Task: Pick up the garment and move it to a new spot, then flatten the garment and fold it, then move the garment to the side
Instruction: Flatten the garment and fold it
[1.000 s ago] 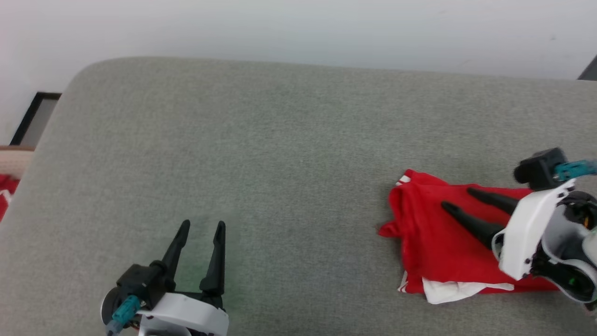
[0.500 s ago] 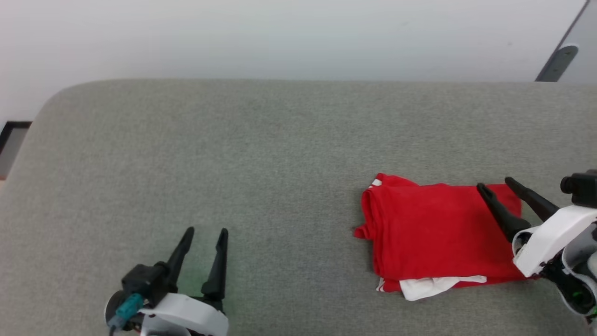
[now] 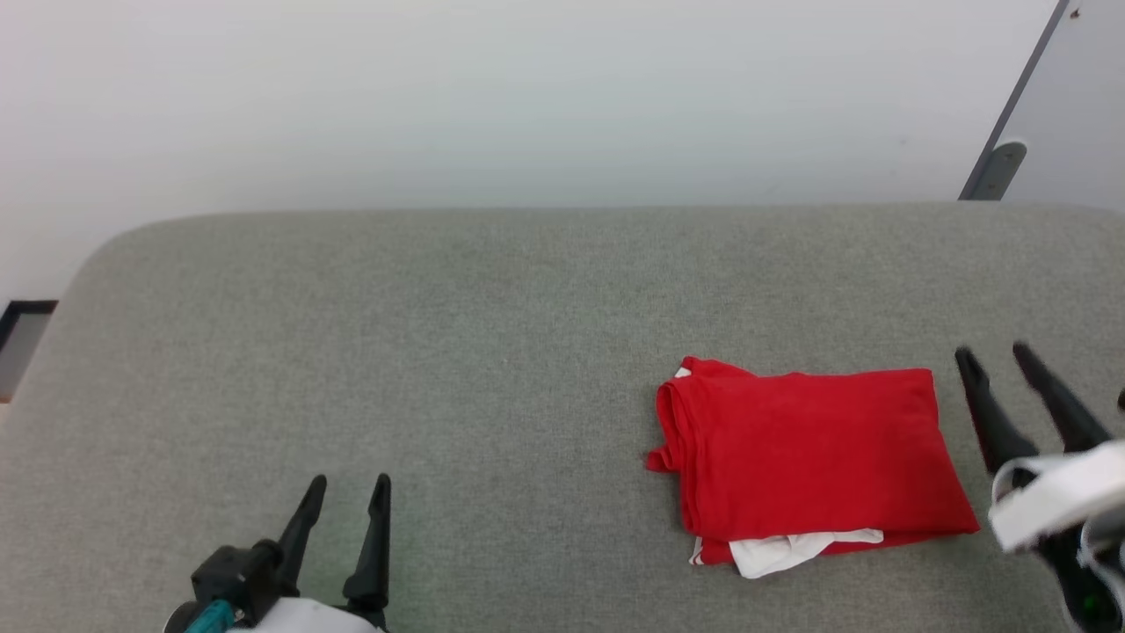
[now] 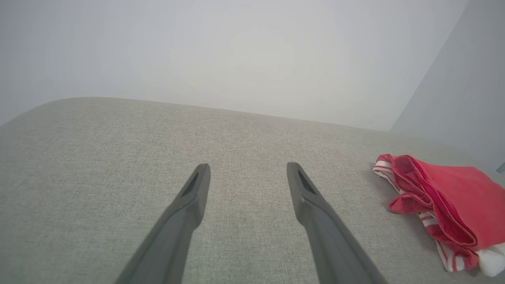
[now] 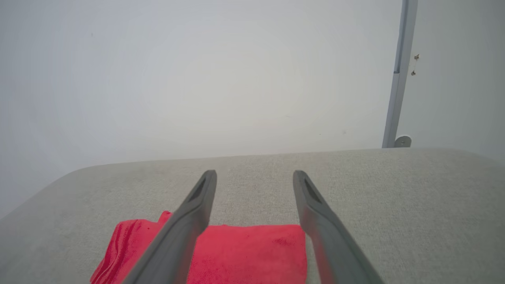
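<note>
The left gripper [image 3: 351,480], spread wide and empty, sits well apart from the garment [image 3: 809,448], which lies folded right of centre on the grey surface [image 3: 439,334], long axis left-right. The right gripper [image 3: 993,352], equally wide and empty, stands just beside its right edge, the nearer of the 2.

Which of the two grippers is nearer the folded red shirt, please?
The right gripper: it is open just beside the shirt, off its right edge, while the left gripper sits far across the grey surface.
</note>
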You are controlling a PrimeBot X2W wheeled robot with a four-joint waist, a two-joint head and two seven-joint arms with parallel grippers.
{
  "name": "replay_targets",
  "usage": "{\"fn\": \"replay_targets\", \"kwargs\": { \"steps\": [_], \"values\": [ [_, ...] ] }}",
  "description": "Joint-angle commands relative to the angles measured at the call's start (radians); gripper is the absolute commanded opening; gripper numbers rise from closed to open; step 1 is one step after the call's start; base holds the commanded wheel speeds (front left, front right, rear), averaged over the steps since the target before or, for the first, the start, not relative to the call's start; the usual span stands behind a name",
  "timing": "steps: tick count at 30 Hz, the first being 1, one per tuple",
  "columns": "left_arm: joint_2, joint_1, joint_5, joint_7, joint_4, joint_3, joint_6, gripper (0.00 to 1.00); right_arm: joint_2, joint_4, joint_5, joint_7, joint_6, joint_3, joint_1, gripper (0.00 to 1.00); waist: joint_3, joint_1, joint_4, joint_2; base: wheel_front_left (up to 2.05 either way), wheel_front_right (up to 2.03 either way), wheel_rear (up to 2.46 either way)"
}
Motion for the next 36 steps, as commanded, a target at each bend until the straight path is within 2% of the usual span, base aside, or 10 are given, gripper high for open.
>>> {"fn": "replay_targets", "kwargs": {
  "steps": [1,8,17,29,36],
  "values": [
    [0.005,0.016,0.006,0.001,-0.007,0.002,-0.003,1.0,0.022,-0.026,-0.029,-0.004,-0.002,-0.034,0.052,1.0,-0.016,0.0,0.003,0.0,0.0,0.0,0.0],
    [0.004,0.063,0.019,0.001,-0.051,0.023,-0.003,1.0,0.076,-0.157,-0.147,-0.004,-0.002,-0.169,0.201,1.0,-0.039,0.0,0.007,0.0,0.0,0.0,0.0],
    [-0.007,0.144,0.031,0.001,-0.123,0.047,-0.003,1.0,0.107,-0.282,-0.217,-0.004,-0.002,-0.291,0.354,1.0,-0.05,0.0,0.017,0.0,0.0,0.0,0.0],
    [-0.008,0.218,0.025,0.001,-0.209,0.049,-0.003,1.0,0.155,-0.423,-0.272,0.025,-0.002,-0.41,0.511,1.0,-0.048,0.0,0.034,0.0,0.0,0.0,0.0],
    [-0.006,0.202,0.026,0.001,-0.217,0.034,-0.003,1.0,0.184,-0.47,-0.295,0.057,-0.002,-0.423,0.521,1.0,-0.044,0.0,0.036,0.0,0.0,0.0,0.0]
  ]
}}
